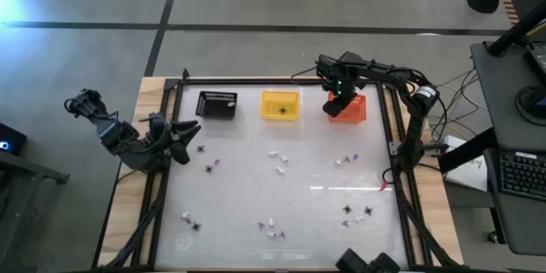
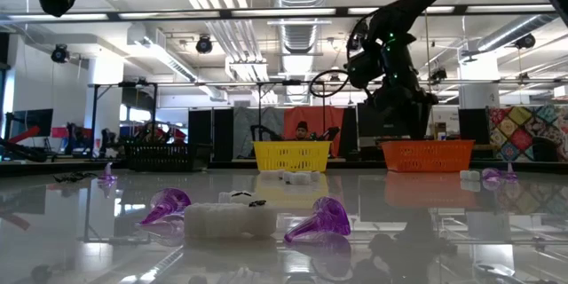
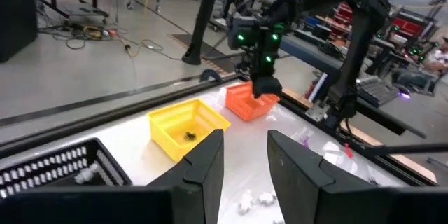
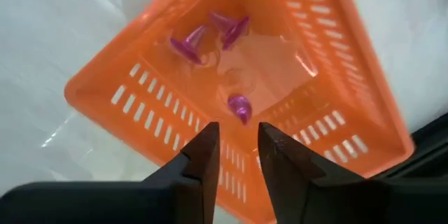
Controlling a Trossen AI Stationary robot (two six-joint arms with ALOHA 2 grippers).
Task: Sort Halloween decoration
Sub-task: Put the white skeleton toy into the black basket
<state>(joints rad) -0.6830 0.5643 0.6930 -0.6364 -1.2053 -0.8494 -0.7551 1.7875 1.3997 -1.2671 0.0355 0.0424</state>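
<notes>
White, black and purple trinkets lie scattered on the white table, among them a group near its middle and one toward the near right. My right gripper hangs open, pointing down, over the orange basket, touching nothing. Three purple bits lie inside that basket. The yellow basket holds a black spider. A white bit sits in the black basket. My left gripper is open, above the table's left edge, holding nothing.
The three baskets stand in a row along the far edge, inside a dark frame that rims the table. Close to the low camera lie two purple bits and a white bit. A person sits in the room beyond.
</notes>
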